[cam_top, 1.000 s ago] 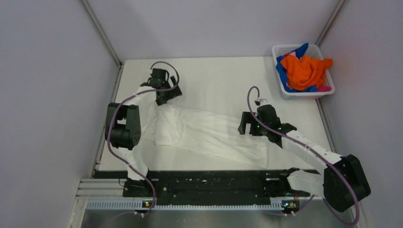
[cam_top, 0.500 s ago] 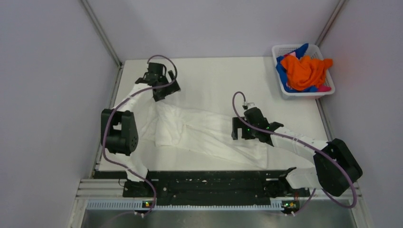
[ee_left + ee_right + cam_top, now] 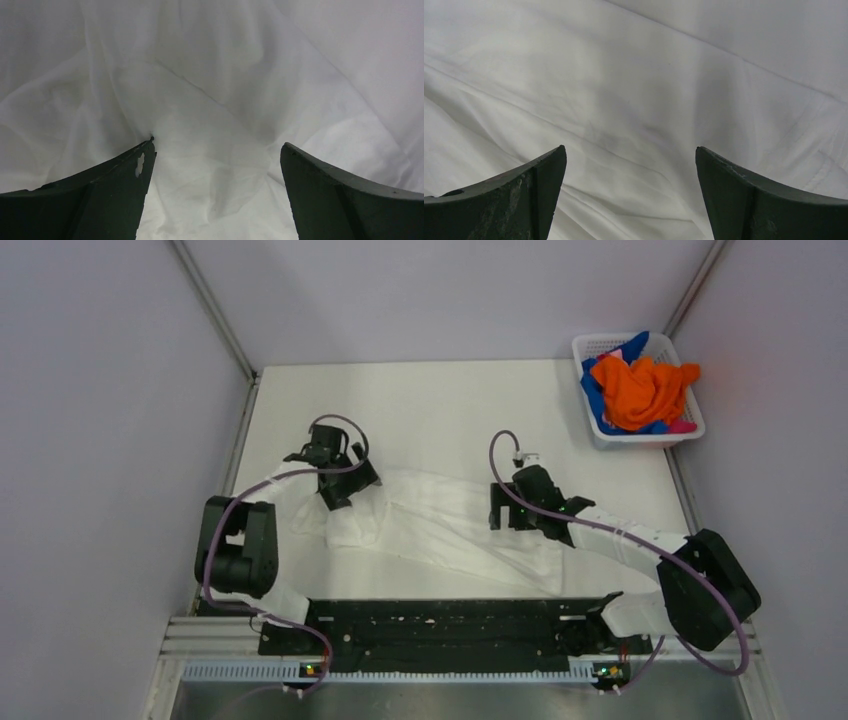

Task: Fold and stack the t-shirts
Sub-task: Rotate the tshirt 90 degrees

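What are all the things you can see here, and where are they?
big t-shirt: one, white, rumpled across the table's middle
orange t-shirt: one, orange, atop the heap in the basket
blue cloth: count unclear, blue, under the orange one
pink cloth: one bit, pink, basket's near edge
basket: one, white, table's far right corner
table: one, white, under everything
left gripper: one, black, open over the big t-shirt's left end
right gripper: one, black, open over its right part

Desk (image 3: 440,405) was white and flat. A white shirt (image 3: 440,525) lay rumpled directly on it, stretched slantwise from left-centre toward the near right edge. A white lattice basket (image 3: 640,438) sat on the far right corner, well apart from the shirt.
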Controlling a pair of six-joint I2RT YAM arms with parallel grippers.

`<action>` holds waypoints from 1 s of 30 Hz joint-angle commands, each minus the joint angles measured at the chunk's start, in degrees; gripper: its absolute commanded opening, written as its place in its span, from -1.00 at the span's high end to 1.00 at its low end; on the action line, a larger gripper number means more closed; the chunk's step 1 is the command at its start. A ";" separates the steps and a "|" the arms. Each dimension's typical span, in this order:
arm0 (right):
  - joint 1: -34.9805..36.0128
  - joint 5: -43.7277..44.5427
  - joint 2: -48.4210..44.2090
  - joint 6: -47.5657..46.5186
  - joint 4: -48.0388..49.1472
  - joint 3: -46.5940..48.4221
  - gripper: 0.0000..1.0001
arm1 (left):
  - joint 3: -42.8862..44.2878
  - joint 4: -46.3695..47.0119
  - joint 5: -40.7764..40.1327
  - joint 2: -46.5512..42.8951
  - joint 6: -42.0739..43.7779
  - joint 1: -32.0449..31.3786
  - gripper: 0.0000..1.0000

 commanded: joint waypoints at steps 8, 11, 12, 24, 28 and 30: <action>1.69 -2.61 2.82 0.93 2.44 0.64 -0.97 | 22.98 5.79 -1.05 25.21 -2.82 -0.64 -0.97; 4.74 -6.61 3.25 0.06 2.29 0.46 -0.98 | 37.00 4.63 3.13 36.09 -4.58 -1.74 -0.96; 6.67 -7.99 3.65 -0.16 1.95 0.73 -0.97 | 42.43 4.44 5.18 39.90 -5.30 -2.42 -0.95; 22.22 -10.89 15.43 -2.95 6.13 11.31 -0.97 | 83.47 36.09 11.27 72.31 -24.41 -8.38 -0.98; 22.28 -10.17 13.81 -5.00 6.70 14.50 -0.97 | 86.91 34.62 2.12 73.30 -21.66 -9.45 -0.97; 22.36 -7.97 11.76 -5.26 6.28 14.95 -0.97 | 86.96 32.90 0.22 71.94 -19.18 -9.40 -0.97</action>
